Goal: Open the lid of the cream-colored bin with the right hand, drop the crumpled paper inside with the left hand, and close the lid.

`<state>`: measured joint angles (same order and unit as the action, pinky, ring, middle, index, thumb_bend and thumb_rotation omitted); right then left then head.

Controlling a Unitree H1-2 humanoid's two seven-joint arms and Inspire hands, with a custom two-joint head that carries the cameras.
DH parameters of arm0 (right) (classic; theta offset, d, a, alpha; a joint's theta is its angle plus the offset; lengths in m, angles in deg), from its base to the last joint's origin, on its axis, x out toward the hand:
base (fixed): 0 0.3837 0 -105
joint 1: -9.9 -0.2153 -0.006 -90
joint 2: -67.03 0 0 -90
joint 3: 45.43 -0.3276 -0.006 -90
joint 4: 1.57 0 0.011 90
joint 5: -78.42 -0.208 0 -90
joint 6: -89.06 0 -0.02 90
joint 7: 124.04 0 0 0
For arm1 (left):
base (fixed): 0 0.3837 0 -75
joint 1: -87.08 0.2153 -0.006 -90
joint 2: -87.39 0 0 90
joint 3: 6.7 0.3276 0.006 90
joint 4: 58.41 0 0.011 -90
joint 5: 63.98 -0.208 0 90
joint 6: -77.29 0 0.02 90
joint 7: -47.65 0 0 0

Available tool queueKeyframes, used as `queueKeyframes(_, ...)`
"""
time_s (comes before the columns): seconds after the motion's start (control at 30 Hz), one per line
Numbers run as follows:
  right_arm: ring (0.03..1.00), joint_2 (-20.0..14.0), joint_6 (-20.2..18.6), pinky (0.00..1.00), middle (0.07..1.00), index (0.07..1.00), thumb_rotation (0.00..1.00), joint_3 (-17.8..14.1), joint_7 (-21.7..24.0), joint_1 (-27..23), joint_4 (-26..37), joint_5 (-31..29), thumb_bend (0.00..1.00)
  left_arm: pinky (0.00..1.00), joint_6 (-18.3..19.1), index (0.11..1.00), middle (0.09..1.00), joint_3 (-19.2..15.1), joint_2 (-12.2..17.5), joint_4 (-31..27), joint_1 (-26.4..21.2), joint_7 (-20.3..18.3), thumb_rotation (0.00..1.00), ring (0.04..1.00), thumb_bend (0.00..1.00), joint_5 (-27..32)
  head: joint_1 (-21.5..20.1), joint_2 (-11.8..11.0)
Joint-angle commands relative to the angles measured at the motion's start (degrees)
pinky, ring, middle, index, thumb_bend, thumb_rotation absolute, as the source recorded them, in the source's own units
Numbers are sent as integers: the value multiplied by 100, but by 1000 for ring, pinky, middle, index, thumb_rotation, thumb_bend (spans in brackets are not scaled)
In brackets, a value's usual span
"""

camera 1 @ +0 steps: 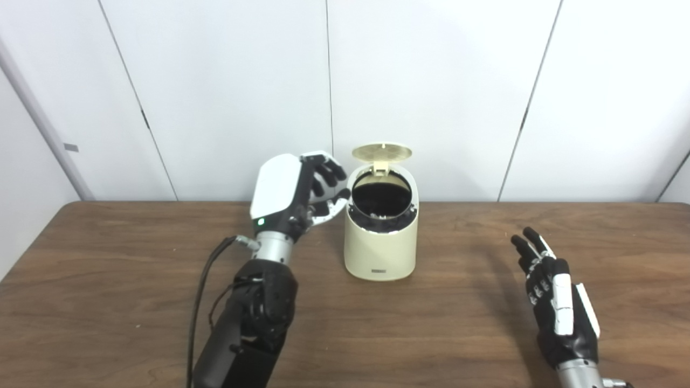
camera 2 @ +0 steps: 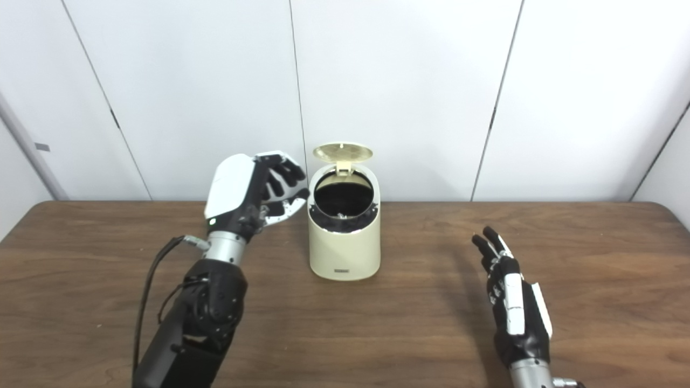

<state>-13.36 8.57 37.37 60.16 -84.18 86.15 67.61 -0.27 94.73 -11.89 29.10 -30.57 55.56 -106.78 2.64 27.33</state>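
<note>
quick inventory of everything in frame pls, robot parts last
bin: 1, cream, middle of the table toward the back edge, upright
lid: 1, cream, flipped up at the back of the bin, opening exposed
bin contents: dark inside, a few pale bits near the front rim; cannot tell if that is the paper
table: 1, dark brown wood, fills the lower part of the view
wall panels: white, behind the table
left hand: 1, white and black, raised just left of the bin opening, fingers apart, nothing visible in it
right hand: 1, black and white, low over the table right of the bin, open
</note>
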Motion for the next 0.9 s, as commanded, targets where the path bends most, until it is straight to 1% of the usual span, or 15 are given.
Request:
queueKeyframes(0.0, 950, 36, 28, 1000, 880, 899, 989, -8, 29, 562, -540, 6, 501, 297, 51, 492, 509, -156, -22, -279, -163, 25, 0, 404, 471, 103, -1, 11)
queueKeyframes(0.17, 950, 26, 0, 1000, 880, 904, 988, -32, 94, 550, -537, -118, 500, 320, 387, 479, 500, -458, -104, -511, -59, -136, 0, 420, 474, 382, 24, 36)
queueKeyframes(0.3, 948, -2, 42, 1000, 879, 905, 985, -28, 98, 531, -580, -97, 485, 335, 341, 459, 501, -757, -76, -615, 49, -211, 0, 429, 475, 878, 36, 43)
queueKeyframes(0.43, 948, 3, 58, 1000, 879, 907, 992, -12, 83, 540, -547, -76, 470, 349, 342, 450, 498, -963, -43, -634, 140, -220, 0, 434, 476, 1225, 38, 70)
queueKeyframes(0.5, 949, 5, 19, 1000, 881, 907, 991, -15, 79, 551, -515, -86, 473, 384, 442, 452, 504, -1103, -71, -692, 224, -246, 0, 444, 477, 1453, 34, 75)
queueKeyframes(0.6, 946, 1, 6, 1000, 877, 905, 992, -13, 62, 561, -497, -59, 476, 427, 443, 454, 516, -1215, -49, -736, 369, -267, 0, 455, 478, 1615, 56, 84)
queueKeyframes(0.67, 947, -4, -7, 1000, 878, 906, 992, -17, 76, 558, -500, -82, 476, 391, 444, 458, 527, -1285, -20, -747, 485, -271, 0, 441, 477, 1700, 70, 84)
queueKeyframes(0.7, 950, -9, -10, 1000, 880, 907, 990, -19, 91, 558, -503, -102, 479, 353, 453, 469, 533, -1312, -10, -754, 534, -267, 0, 414, 473, 1723, 73, 86)
queueKeyframes(0.73, 954, -14, -11, 1000, 884, 910, 988, -19, 101, 558, -505, -112, 482, 366, 465, 468, 527, -1340, -8, -760, 579, -262, 0, 436, 476, 1748, 71, 93)
queueKeyframes(0.77, 955, -17, -23, 1000, 885, 912, 987, -21, 98, 560, -500, -115, 486, 293, 458, 467, 524, -1368, -1, -762, 631, -258, 0, 439, 488, 1776, 65, 96)
queueKeyframes(0.83, 954, -20, -27, 1000, 882, 911, 982, -24, 89, 561, -500, -122, 498, 216, 438, 465, 522, -1410, 20, -756, 717, -255, 0, 441, 498, 1827, 65, 96)
queueKeyframes(0.87, 954, -23, -17, 1000, 881, 916, 980, -29, 86, 561, -511, -129, 497, 281, 430, 469, 530, -1440, 25, -752, 773, -238, 0, 418, 498, 1855, 59, 108)
